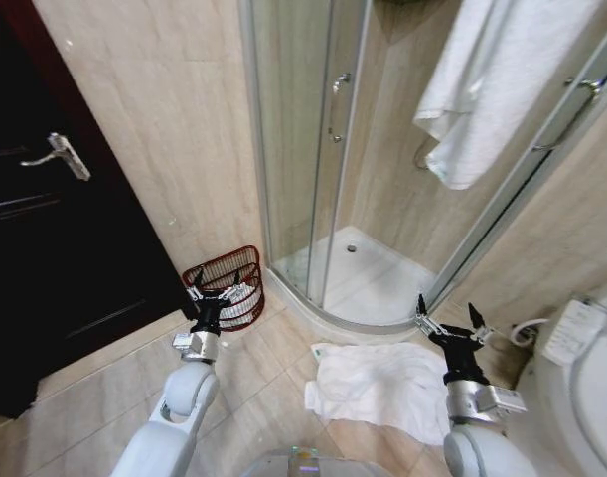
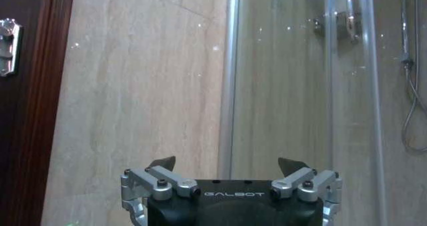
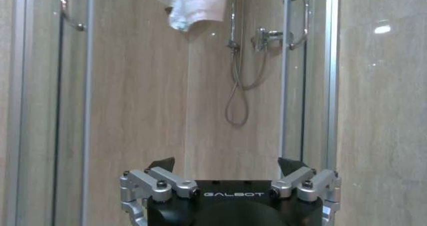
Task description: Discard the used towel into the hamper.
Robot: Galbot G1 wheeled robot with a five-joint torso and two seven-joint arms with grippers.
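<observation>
A bathroom: glass shower enclosure (image 1: pixel 323 149), tiled floor (image 1: pixel 94 397), toilet (image 1: pixel 591 397), and towel (image 1: pixel 492 79) on the rail.

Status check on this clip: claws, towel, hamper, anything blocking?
Left claw open, empty, raised before hamper. Right claw open, empty, above towel's edge. Towel crumpled on floor, untouched. Nothing between towel and hamper.

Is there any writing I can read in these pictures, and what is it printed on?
"GALBOT": on the black body of the left pincer.
"GALBOT": the same word on the right pincer.
The white label by the toilet carries print too small to read.
The hanging towel's small teal tag is too blurred to read.
</observation>
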